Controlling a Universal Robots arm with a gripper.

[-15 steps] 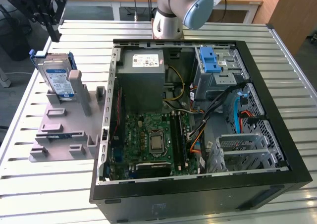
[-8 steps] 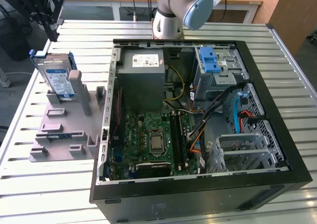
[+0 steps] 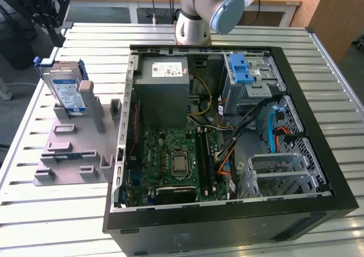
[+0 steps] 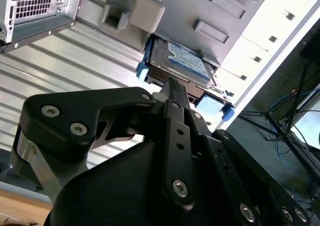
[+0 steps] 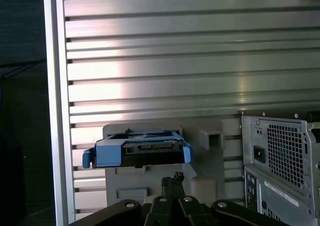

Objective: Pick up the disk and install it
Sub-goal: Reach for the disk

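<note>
Brushed aluminium slats make up the table (image 3: 327, 58), and most of it is taken by the open black computer case (image 3: 227, 229), which lies on its side with the motherboard showing. Just beside the case, on the exterior view's left, sits a grey plastic fixture (image 3: 74, 149). The disk (image 3: 65, 92) stands propped in a slot at the fixture's end farthest from the exterior camera, with its label facing out and blue rails along its sides. It is outside the case. The gripper (image 4: 172, 84) hangs near the disk's blue end without touching it, its fingers clenched together on nothing.
</note>
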